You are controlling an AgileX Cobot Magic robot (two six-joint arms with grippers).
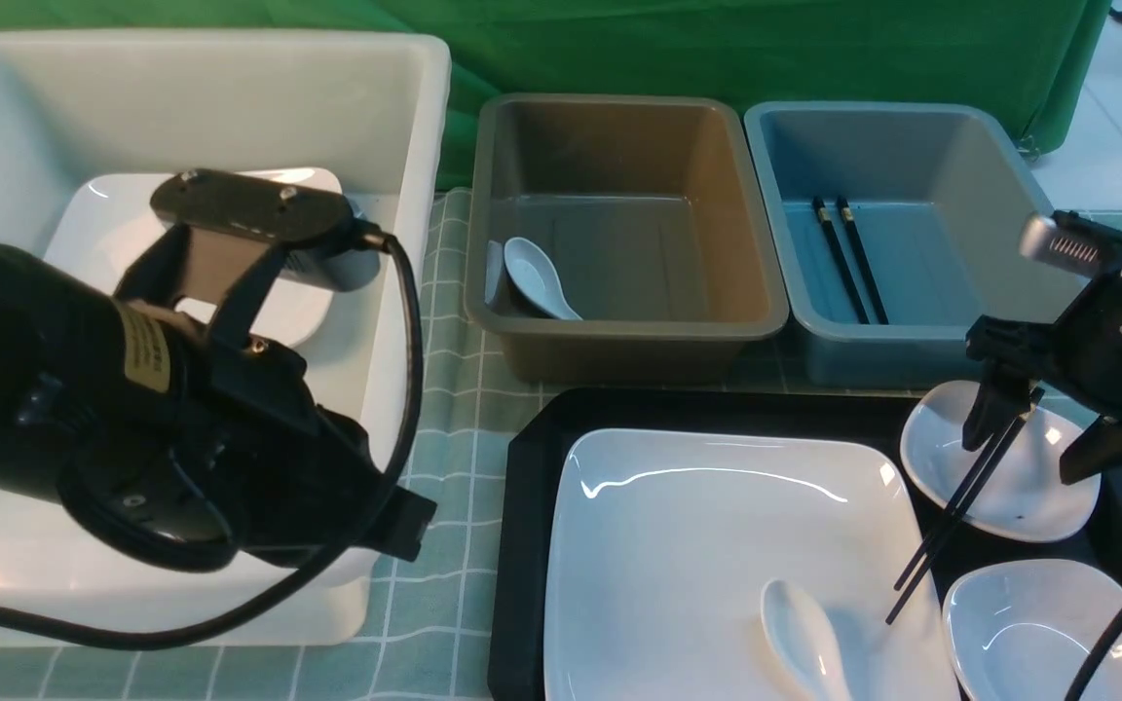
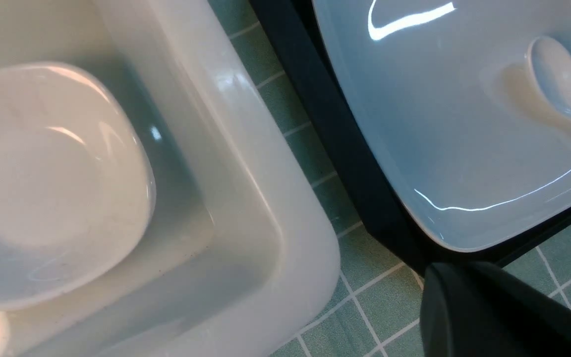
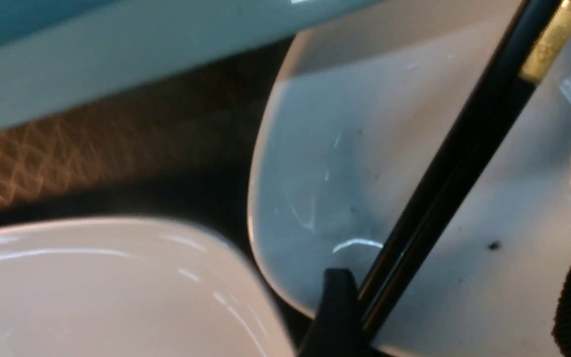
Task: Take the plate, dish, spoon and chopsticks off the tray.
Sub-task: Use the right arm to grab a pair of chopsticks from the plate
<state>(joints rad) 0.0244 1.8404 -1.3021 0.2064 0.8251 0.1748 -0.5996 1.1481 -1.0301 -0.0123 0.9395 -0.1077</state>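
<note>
spoon (image 1: 804, 638): lies on the near part of the plate (image 1: 717, 526), bowl far, handle near
near dish (image 1: 1038, 633): in the near right corner of the tray (image 1: 527, 545), just right of the plate
left gripper (image 1: 412, 526): closed with nothing in it, by the near right corner of the white bin (image 1: 230, 97), left of the tray
chopsticks (image 1: 953, 516): tilted, low tips at the plate's right edge, upper ends over the far dish (image 1: 1028, 497)
right gripper (image 1: 1043, 438): jaws wide apart over the far dish, one finger just beside the chopsticks, the other well clear
brown bin (image 1: 619, 146): beyond the tray, holds a second spoon (image 1: 537, 277)
blue bin (image 1: 912, 156): right of the brown bin, holds a second pair (image 1: 848, 258) of black sticks
</note>
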